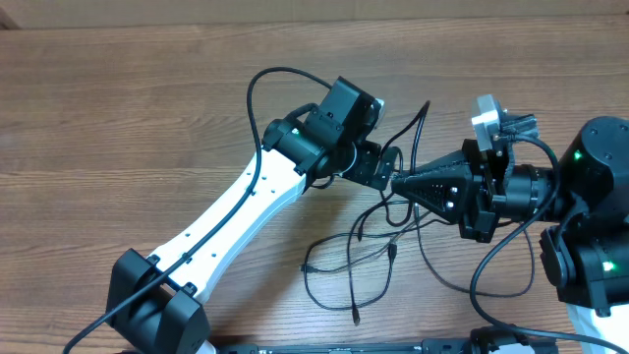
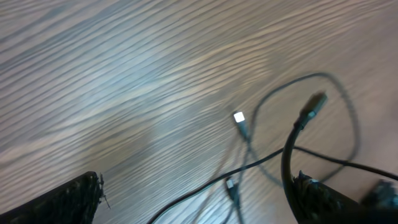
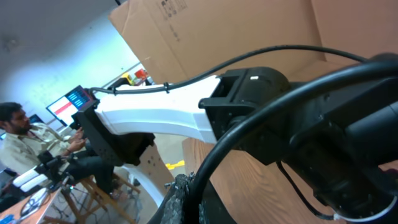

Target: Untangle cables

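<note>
- Black cables (image 1: 354, 310) lie in loose, overlapping loops on the wooden counter (image 1: 118, 98). Most of the heap sits just below the two grippers, right of the middle in the overhead view.
- One cord leaves the heap and rises in a curve toward the far side of the counter.
- The left gripper (image 1: 381, 165) hangs above the upper edge of the tangle. Its jaws are spread as wide as they go, with nothing between them.
- In the left wrist view, the two dark fingers sit at the bottom corners, with bare wood and cable loops between them.
- A bright-tipped plug (image 2: 239, 117) rests on the wood there, and a second, darker plug hangs in the air to the right.
- The right gripper (image 1: 398, 184) points at the left gripper, and its tips are well above the left one's.
- Its jaws are fully closed on one of the cables. In the right wrist view, the held strand (image 3: 273, 104) rises from between the fingers and arcs up to the right.
- Behind that strand, the white link of the left arm (image 3: 155, 118) crosses the view.
- Further back stand a cardboard box (image 3: 249, 25) and a lit monitor (image 3: 71, 102), with a seated person (image 3: 18, 134) at the left edge.
</note>
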Action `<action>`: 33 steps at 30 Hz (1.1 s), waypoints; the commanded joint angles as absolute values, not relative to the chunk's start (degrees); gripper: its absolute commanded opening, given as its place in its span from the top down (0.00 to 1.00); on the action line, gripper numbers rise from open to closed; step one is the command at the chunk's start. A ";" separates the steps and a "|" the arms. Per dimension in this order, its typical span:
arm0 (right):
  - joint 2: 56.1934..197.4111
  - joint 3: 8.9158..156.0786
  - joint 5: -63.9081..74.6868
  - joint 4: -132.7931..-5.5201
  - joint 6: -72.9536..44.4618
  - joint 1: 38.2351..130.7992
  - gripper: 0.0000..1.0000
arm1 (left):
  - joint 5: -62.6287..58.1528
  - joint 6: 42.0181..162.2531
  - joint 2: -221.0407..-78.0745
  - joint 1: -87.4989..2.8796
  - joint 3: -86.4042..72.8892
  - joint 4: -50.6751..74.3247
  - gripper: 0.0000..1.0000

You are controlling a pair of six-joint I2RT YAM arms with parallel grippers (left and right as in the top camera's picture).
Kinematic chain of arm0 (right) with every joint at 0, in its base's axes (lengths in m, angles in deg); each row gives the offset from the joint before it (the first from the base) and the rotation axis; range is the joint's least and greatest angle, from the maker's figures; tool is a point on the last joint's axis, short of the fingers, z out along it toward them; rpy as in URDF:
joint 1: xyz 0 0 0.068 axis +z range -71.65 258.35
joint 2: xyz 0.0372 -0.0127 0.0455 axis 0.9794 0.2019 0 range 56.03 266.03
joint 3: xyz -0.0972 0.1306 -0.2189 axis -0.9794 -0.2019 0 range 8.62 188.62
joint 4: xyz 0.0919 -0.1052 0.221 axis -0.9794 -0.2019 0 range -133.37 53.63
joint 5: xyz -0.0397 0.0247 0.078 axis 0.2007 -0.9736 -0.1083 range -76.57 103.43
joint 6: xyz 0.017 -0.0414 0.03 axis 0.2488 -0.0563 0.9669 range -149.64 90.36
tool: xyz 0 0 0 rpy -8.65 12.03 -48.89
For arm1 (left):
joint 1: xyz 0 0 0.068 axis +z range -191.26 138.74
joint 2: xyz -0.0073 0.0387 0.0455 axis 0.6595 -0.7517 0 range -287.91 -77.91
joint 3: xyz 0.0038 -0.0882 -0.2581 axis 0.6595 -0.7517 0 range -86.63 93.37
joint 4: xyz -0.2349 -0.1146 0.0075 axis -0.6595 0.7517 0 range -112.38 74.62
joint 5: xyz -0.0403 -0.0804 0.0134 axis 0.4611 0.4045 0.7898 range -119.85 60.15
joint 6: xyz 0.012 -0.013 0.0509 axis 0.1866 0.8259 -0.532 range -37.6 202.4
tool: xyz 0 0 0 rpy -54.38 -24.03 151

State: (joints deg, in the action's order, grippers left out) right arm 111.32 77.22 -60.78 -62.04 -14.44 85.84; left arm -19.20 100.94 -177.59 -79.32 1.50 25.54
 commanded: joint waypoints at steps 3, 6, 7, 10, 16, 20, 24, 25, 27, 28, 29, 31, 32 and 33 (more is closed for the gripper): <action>110.79 79.21 -62.75 -60.40 -11.38 85.80 0.96 | -32.27 101.95 -178.03 -79.46 2.23 30.79 0.00; 110.79 79.21 -62.75 -60.40 -11.38 85.80 0.96 | -36.79 101.95 -178.03 -79.11 2.23 34.87 0.00; 110.79 79.21 -62.75 -60.36 -11.38 85.80 0.96 | -37.45 101.95 -178.03 -78.95 2.23 35.62 0.00; 110.79 79.21 -62.75 -59.99 -11.38 85.80 0.96 | -38.70 101.97 -178.03 -77.95 2.23 37.71 0.00; 110.79 79.21 -62.75 -59.55 -11.30 85.80 0.96 | -39.26 102.21 -178.03 -73.93 2.23 40.27 0.00; 110.79 79.21 -62.75 -59.24 -11.16 85.80 0.96 | -39.26 102.19 -178.03 -71.52 2.23 41.17 0.00; 110.79 79.21 -62.75 -58.70 -11.14 85.80 0.96 | -39.26 102.17 -178.03 -69.12 2.23 42.13 0.00; 110.79 79.21 -62.73 -58.59 -11.14 85.80 0.96 | -39.29 102.15 -178.03 -68.70 2.23 42.22 0.00; 110.79 79.21 -62.71 -58.20 -10.88 85.80 0.96 | -39.42 102.12 -178.03 -67.76 2.23 42.26 0.00; 110.79 79.21 -62.73 -57.71 -10.20 85.80 0.96 | -39.53 102.12 -178.03 -67.43 2.23 42.24 0.00; 110.79 79.21 -62.73 -57.21 -9.63 85.80 0.96 | -39.53 102.12 -178.03 -67.11 2.23 42.17 0.00; 110.79 79.21 -62.73 -56.58 -9.44 85.80 0.96 | -39.50 102.12 -178.03 -66.49 2.23 42.17 0.00; 110.79 79.21 -62.73 -56.47 -9.44 85.80 0.96 | -39.48 102.12 -178.03 -66.21 2.23 42.17 0.01; 110.79 79.21 -62.73 -56.38 -9.44 85.80 0.96 | -39.48 102.12 -178.03 -65.90 2.23 42.20 0.00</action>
